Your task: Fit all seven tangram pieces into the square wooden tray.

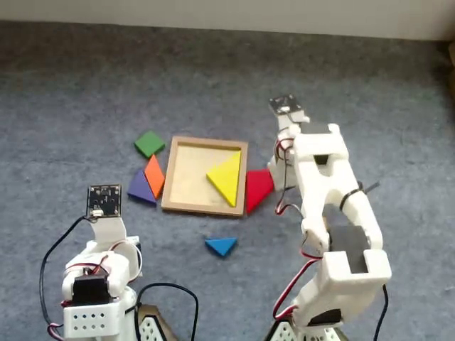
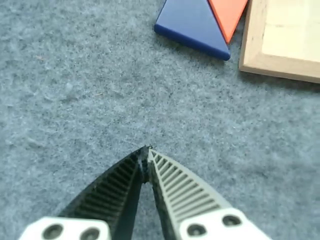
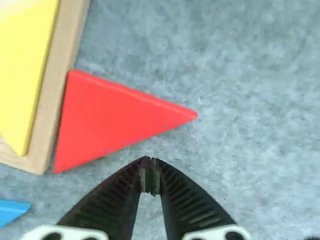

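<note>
High view: the square wooden tray (image 1: pixel 206 142) lies flat near the middle of the grey-carpeted worktop (image 1: pixel 71 99). It holds one yellow triangle (image 1: pixel 226 177), set against its right-hand wall. A red triangle (image 1: pixel 258 188) lies outside the tray, touching the outer face of that same wall. On the tray's left side an orange parallelogram (image 1: pixel 154 175) rests against the rim, with a dark blue triangle (image 1: pixel 140 187) touching it on the side away from the tray. A green square (image 1: pixel 149 144) sits near the tray's far left corner, apart from it. A light blue triangle (image 1: pixel 222 246) lies alone on the carpet between the tray and the arms. Left wrist view: the left tool (image 2: pixel 146 159), fingers together and empty, is over bare carpet near the dark blue triangle and orange parallelogram. Right wrist view: the right tool (image 3: pixel 149 174), fingers together and empty, is just beside one edge of the red triangle.
</note>
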Available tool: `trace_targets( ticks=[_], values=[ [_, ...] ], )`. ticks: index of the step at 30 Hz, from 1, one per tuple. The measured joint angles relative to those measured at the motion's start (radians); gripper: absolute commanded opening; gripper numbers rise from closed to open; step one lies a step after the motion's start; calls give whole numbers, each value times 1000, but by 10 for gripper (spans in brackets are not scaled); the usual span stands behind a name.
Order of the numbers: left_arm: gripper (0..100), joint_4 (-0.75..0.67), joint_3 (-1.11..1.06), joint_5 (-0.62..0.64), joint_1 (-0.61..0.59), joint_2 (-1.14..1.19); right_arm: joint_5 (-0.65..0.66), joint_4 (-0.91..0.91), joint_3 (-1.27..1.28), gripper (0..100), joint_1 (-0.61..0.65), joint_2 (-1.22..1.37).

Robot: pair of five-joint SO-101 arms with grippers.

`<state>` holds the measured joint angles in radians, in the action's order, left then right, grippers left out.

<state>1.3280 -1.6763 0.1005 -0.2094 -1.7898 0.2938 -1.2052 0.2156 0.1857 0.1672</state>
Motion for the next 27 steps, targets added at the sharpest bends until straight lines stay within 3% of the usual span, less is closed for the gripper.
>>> trace_targets(
  ticks=[4,9,14,21,27],
  values=[
    [7,0,0,0,0,0,-12,-75,0,14,71,-55],
    [7,0,0,0,0,0,-150,-84,-6,14,132,-89],
    [7,0,0,0,0,0,-226,6,-11,14,187,-68],
    [7,0,0,0,0,0,-353,81,-12,14,195,95],
    [7,0,0,0,0,0,-376,83,-32,14,196,124]
  ],
)
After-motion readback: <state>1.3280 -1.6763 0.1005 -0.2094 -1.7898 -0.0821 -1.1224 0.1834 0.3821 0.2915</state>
